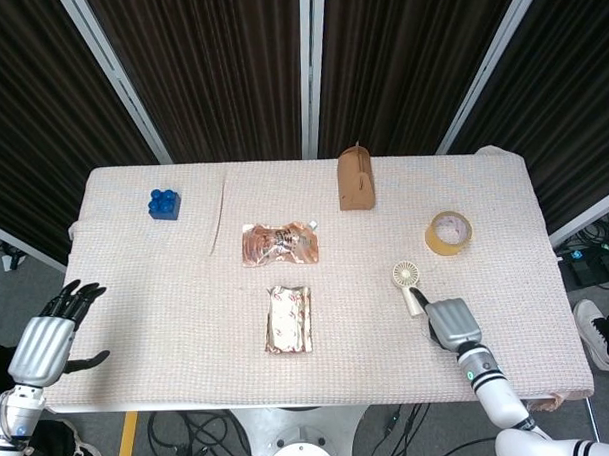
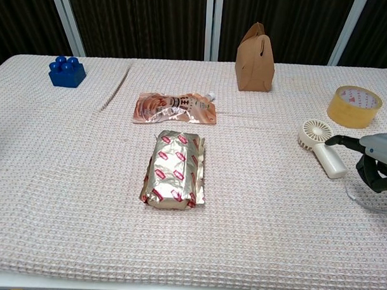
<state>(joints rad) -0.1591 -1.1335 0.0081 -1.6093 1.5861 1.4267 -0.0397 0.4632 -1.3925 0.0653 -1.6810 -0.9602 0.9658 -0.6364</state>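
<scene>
Two hands: right hand (image 1: pixel 452 324) empty, fingers apart, just beside small white handheld fan (image 2: pixel 322 146); left hand (image 1: pixel 46 340) spread open, empty, off the desk (image 1: pixel 146 284) edge.

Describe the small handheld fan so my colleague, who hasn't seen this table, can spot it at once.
On the cloth-covered table, look to the right half, just nearer the robot than the yellow tape roll. There lies the handheld fan, flat, right beside the right hand. It alone is cream-white, with a round grilled head on a short straight handle.
</scene>
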